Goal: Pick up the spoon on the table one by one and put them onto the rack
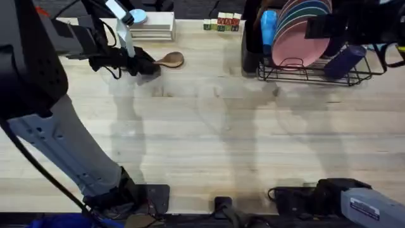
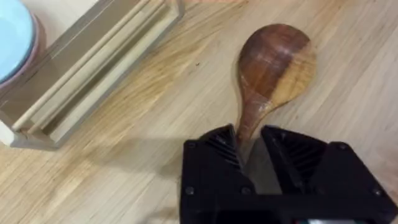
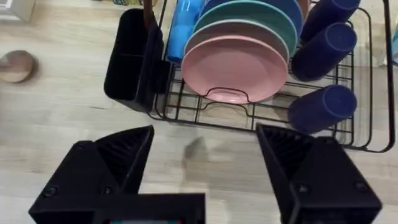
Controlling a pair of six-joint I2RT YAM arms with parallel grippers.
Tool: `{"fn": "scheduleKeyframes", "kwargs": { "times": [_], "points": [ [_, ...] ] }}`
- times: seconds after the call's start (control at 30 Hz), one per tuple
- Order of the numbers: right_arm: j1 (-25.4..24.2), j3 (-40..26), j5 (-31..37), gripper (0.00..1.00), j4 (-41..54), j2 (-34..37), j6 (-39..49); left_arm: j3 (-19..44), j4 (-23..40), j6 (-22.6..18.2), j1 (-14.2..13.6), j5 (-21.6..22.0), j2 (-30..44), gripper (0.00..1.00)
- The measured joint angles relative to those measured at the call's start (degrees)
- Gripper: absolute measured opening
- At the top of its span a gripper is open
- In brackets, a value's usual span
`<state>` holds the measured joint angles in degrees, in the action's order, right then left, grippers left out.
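A brown wooden spoon (image 1: 171, 60) lies at the far left of the table (image 1: 209, 126), its oval bowl (image 2: 273, 59) pointing away from my left gripper (image 1: 142, 64). The slim handle runs between the black fingers (image 2: 217, 152) of that gripper (image 2: 250, 149), which is closing on it. The black wire rack (image 1: 313, 75) stands at the far right with its tall utensil cup (image 1: 250, 38) on its left side. My right gripper (image 3: 205, 130) hovers open just in front of the rack (image 3: 205, 115), and the same gripper (image 1: 319, 26) shows dark over the plates. Far off in the right wrist view is the spoon's bowl (image 3: 15, 65).
A small white stacked tray (image 1: 150, 28) with a light blue dish (image 1: 136, 16) sits just behind the spoon. Coloured blocks (image 1: 221, 24) stand at the back edge. Pink and teal plates (image 3: 233, 68) and dark blue cups (image 3: 323, 106) fill the rack.
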<state>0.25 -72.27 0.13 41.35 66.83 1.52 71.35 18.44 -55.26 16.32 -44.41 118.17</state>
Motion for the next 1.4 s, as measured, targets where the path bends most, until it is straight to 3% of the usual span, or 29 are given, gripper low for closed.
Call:
{"fn": "scheduleKeyframes", "kwargs": {
  "times": [0.1, 0.13, 0.27, 0.4, 0.6, 0.7, 0.9, 1.13, 1.4],
  "points": [
    [0.00, 0.00, -0.01, 0.998, -0.01, 0.00, 0.00, 0.00, 0.22, -0.03, 0.00, -0.25, 0.00, 0.277],
    [0.00, 0.00, 0.01, 0.998, -0.16, 0.02, 0.00, 0.00, 0.46, -0.03, 0.00, -0.62, -0.02, 0.141],
    [0.00, 0.00, 0.01, 0.998, -0.21, 0.00, 0.00, 0.02, 0.63, -0.01, 0.00, -0.84, -0.05, 0.054],
    [0.00, 0.00, -0.01, 0.998, -0.21, 0.02, 0.00, 0.09, 1.19, -0.03, -0.07, -0.19, -0.26, 0.053],
    [0.00, 0.00, 0.01, 0.998, -0.36, 0.00, 0.00, 0.42, 3.23, -0.04, -1.31, 4.83, -2.06, 0.049],
    [0.00, 0.00, 0.00, 0.998, -0.43, 0.00, 0.00, -0.08, 6.15, -0.62, -1.19, 11.15, -5.07, 0.045],
    [0.00, 0.00, 0.01, 0.998, -0.45, 0.02, 0.00, -0.71, 9.43, -1.58, -0.71, 15.69, -7.44, 0.041],
    [0.00, 0.00, 0.00, 0.998, -0.45, 0.00, 0.00, -1.14, 13.00, -1.78, -0.63, 17.01, -10.63, 0.041],
    [0.00, 0.00, -0.01, 0.998, -0.45, 0.00, 1.67, -1.14, 13.59, -1.78, -0.71, 13.88, -16.37, 0.040]
  ]
}}
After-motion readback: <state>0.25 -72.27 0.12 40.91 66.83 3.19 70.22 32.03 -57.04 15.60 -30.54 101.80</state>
